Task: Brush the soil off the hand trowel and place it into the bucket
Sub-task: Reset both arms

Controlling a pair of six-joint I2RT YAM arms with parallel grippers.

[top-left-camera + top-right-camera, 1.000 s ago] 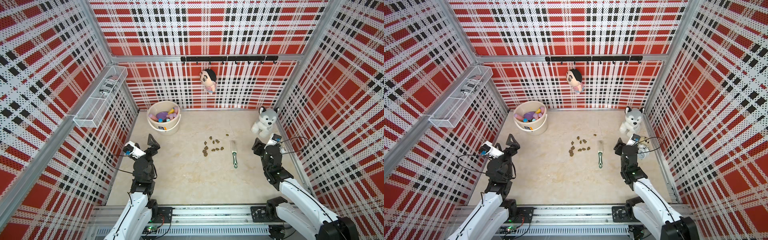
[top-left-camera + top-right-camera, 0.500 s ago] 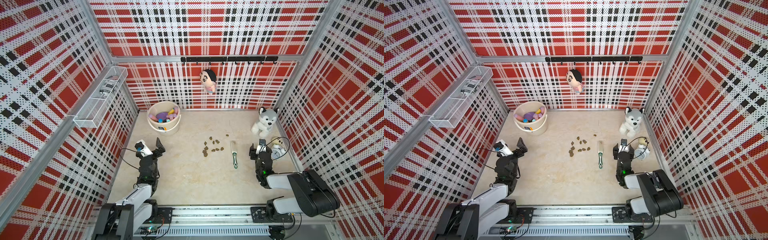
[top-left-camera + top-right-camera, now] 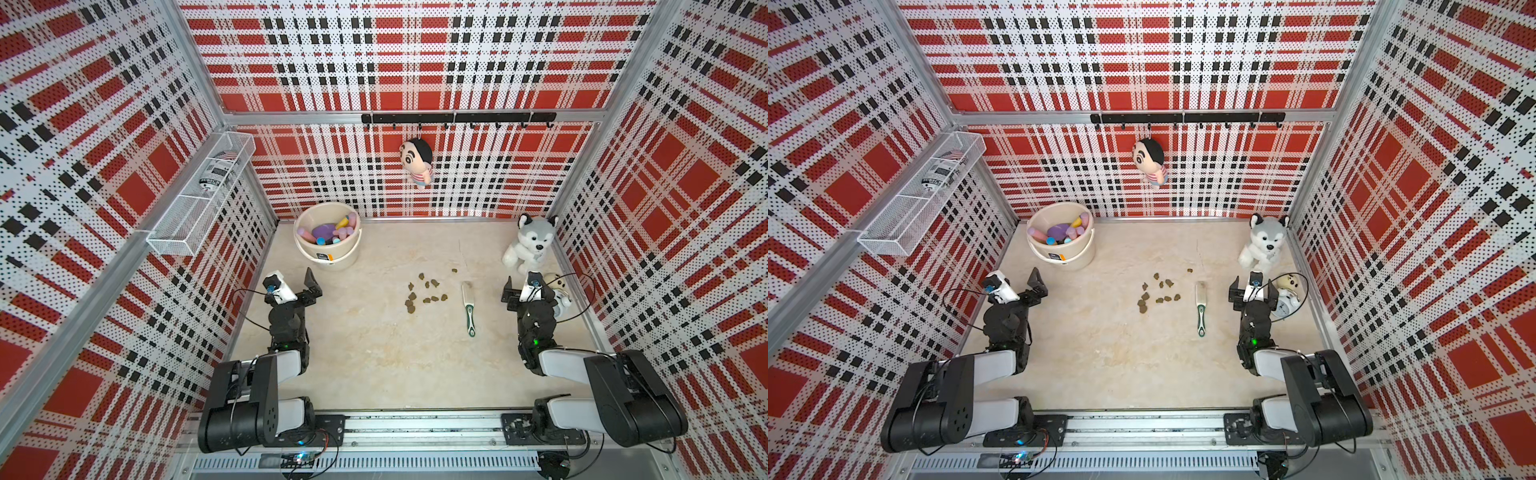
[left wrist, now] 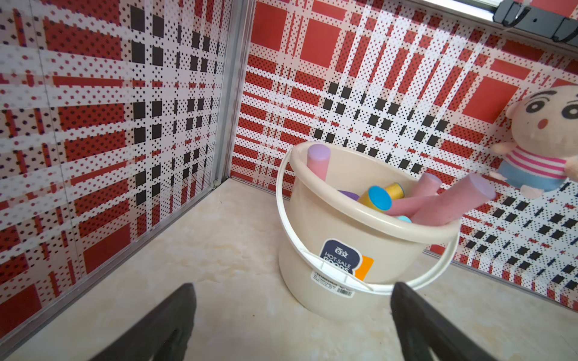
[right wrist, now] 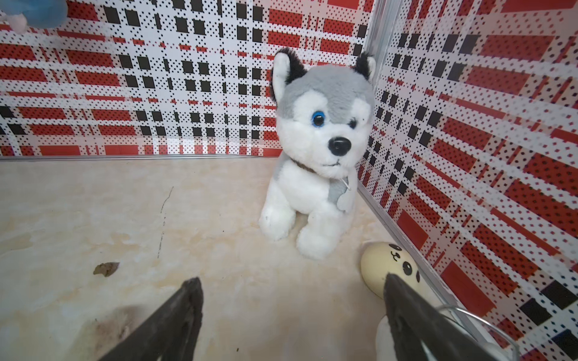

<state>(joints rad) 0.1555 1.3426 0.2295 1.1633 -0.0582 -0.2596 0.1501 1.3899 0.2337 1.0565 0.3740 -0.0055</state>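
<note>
The cream bucket (image 3: 332, 259) (image 3: 1065, 262) (image 4: 312, 281) stands at the back left. Several pink, yellow and blue toy handles and a purple piece stick out of it. Soil (image 3: 424, 291) (image 3: 1156, 293) lies as small olive-brown lumps mid-floor, and one lump (image 5: 106, 268) shows in the right wrist view. The white-and-green hand trowel lies flat right of the lumps. My left gripper (image 3: 297, 282) (image 3: 1021, 282) (image 4: 292, 286) is open and empty just in front of the bucket. Near the right wall my right gripper (image 3: 528, 286) (image 3: 1254, 286) (image 5: 292, 279) is also open and empty.
A husky plush (image 3: 530, 245) (image 5: 316, 156) sits in the back right corner, with a cream egg-faced toy (image 3: 557, 284) (image 5: 387, 265) beside my right gripper. A doll (image 3: 417, 162) hangs from the hook rail (image 3: 457, 118). A wire basket (image 3: 199, 208) juts from the left wall.
Both arms have shifted at the elbows, but the grippers have stayed in about the same place. The right jaws have opened wider. Trowel, soil and bucket have not moved.
</note>
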